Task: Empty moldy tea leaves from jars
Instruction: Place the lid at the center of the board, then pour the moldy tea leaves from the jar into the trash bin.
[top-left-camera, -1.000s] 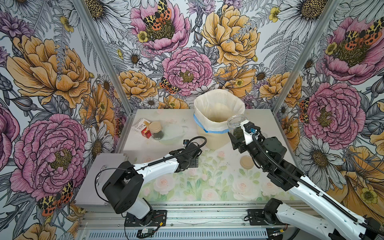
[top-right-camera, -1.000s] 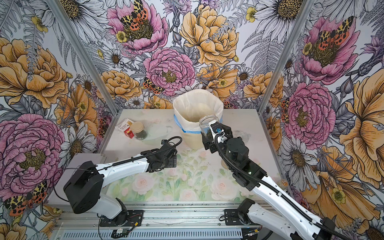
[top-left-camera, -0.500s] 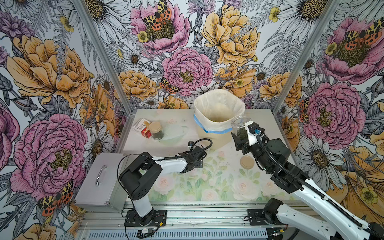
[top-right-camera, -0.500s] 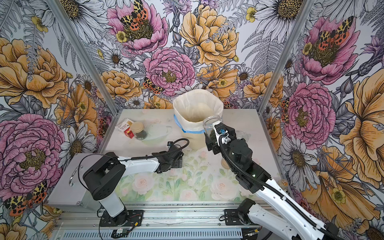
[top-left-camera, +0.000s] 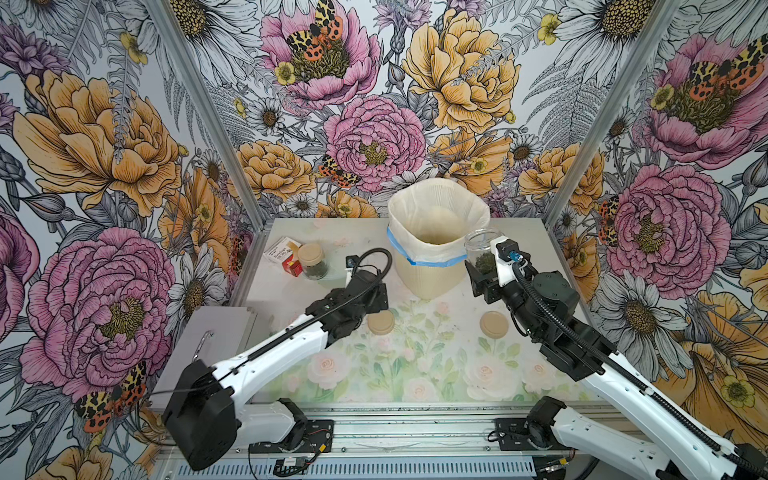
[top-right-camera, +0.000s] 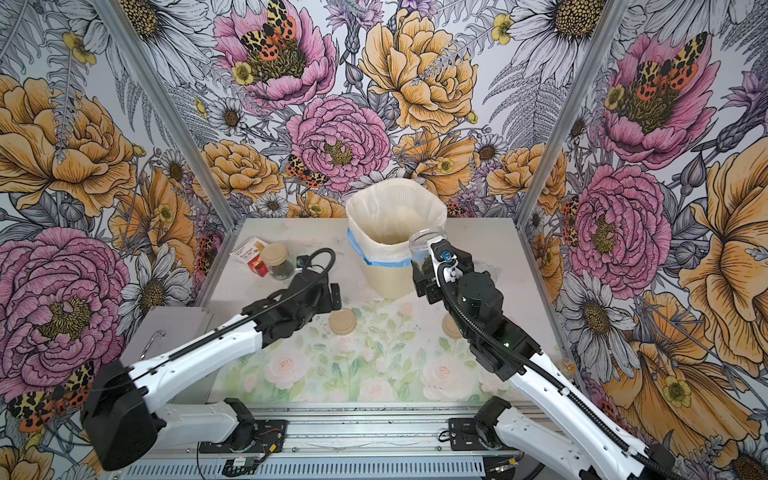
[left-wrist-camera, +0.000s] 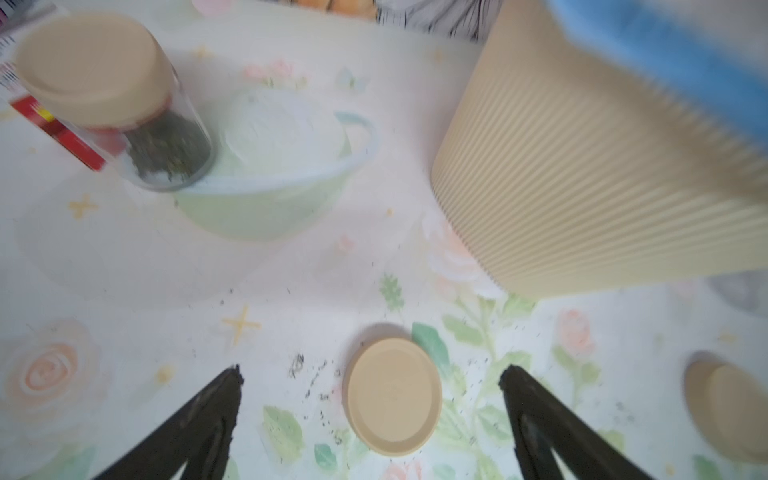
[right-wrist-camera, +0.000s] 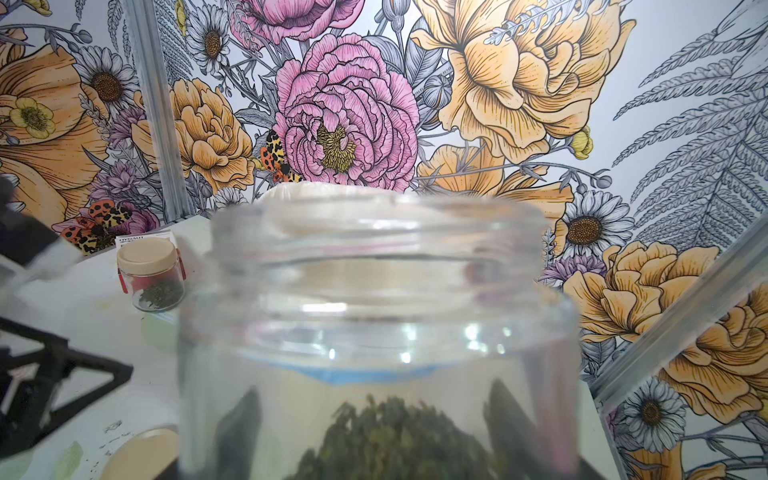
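bin (top-left-camera: 432, 266) at the back of the table (top-left-camera: 415, 374); open jar (top-left-camera: 481, 251) just right of it; lidded jar (top-left-camera: 313, 262) to its left, box (top-left-camera: 280, 251) beside that, bowl (left-wrist-camera: 257, 212) between; two lids (top-left-camera: 380, 323) (top-left-camera: 493, 324) in front.

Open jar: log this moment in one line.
right gripper: shut on open jar | tea leaves: inside | left gripper: open, by loose lid

Bin (top-left-camera: 430, 274): cream, ribbed, blue-edged liner, upright.
Bowl (left-wrist-camera: 266, 208): pale green, handled, left of bin.
Box (top-left-camera: 281, 254): red-and-white, far left corner.
Case (top-left-camera: 224, 332): grey, metal handle, left edge.

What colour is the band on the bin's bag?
Blue band, clearest in a top view.
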